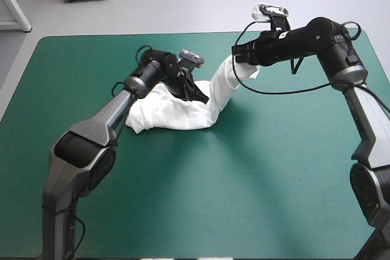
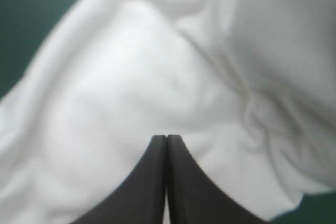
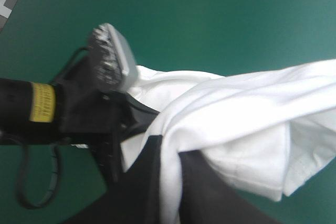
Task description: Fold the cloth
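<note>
High view, left to right: the T-shirt lies as a crumpled heap on the table, left of centre and toward the far half. The left gripper moves low above the heap's far right part. From there a twisted band of cloth climbs rightward and away to the right gripper, which hangs above the table and has the band's end clamped between its fingers, a small flap poking out past them.

Left wrist view: the fingers meet in one pointed arch, clenched. White cloth fills the field ahead of and under them. No sheet shows between the tips, so I judge this gripper to be moving above the heap rather than pinching a fold, though I cannot be sure.

Right wrist view: a fold of cloth passes between the two fingers, so this gripper is grasping the T-shirt. A hemmed edge hangs beside it, and the left gripper lies just beyond, above the cloth.

The relation that counts: the T-shirt's long axis runs from the heap at the left gripper up along the band to the right gripper, slanting from near-left to far-right. The bulk lies on the left arm's side; only the tail reaches the right. Any spreading should likely pull along that line, the left arm being nearer the mass.
</note>
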### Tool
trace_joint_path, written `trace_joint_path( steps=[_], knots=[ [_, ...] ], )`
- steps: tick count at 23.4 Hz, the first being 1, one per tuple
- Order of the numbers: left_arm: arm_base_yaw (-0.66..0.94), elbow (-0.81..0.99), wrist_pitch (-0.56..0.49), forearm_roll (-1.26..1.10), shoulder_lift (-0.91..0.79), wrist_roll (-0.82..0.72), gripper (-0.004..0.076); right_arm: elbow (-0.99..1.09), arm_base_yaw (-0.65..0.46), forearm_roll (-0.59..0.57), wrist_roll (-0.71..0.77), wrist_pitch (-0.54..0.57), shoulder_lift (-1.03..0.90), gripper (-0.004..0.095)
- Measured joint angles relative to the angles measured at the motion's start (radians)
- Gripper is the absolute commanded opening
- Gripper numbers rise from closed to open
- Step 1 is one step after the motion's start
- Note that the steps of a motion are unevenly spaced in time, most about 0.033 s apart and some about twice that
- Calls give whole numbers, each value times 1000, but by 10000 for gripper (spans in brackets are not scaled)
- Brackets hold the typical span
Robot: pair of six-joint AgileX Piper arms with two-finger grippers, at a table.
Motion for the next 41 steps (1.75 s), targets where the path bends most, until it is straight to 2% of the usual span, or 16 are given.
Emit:
trace_joint_path(
  steps=[4,7,10,12,16,21,27,35,37,41],
  knots=[
    [94,17,147,52,-215,-10,-9,0,0,3,-5,3,0,-17],
    [134,158,161,88,-411,-10,-9,0,0,41,-29,9,0,-17],
    [151,424,170,107,-651,-38,-9,0,29,58,-53,7,0,-16],
    [151,605,165,81,-832,-47,-9,0,96,40,-59,-9,4,-16],
    [151,705,134,36,-1019,-59,-9,-37,213,39,-62,-54,77,-17],
    [151,708,175,-67,-1052,-59,-9,-190,328,22,-52,-81,255,-16],
    [151,708,186,-87,-1052,-59,-9,-355,398,15,-9,-82,424,-16],
    [151,708,187,-87,-1052,-59,-9,-516,450,13,41,-4,606,10],
    [151,708,187,-89,-1052,-59,-9,-536,460,13,42,7,629,95],
    [151,708,188,-89,-1052,-59,-9,-551,463,23,40,10,642,408]
  ],
)
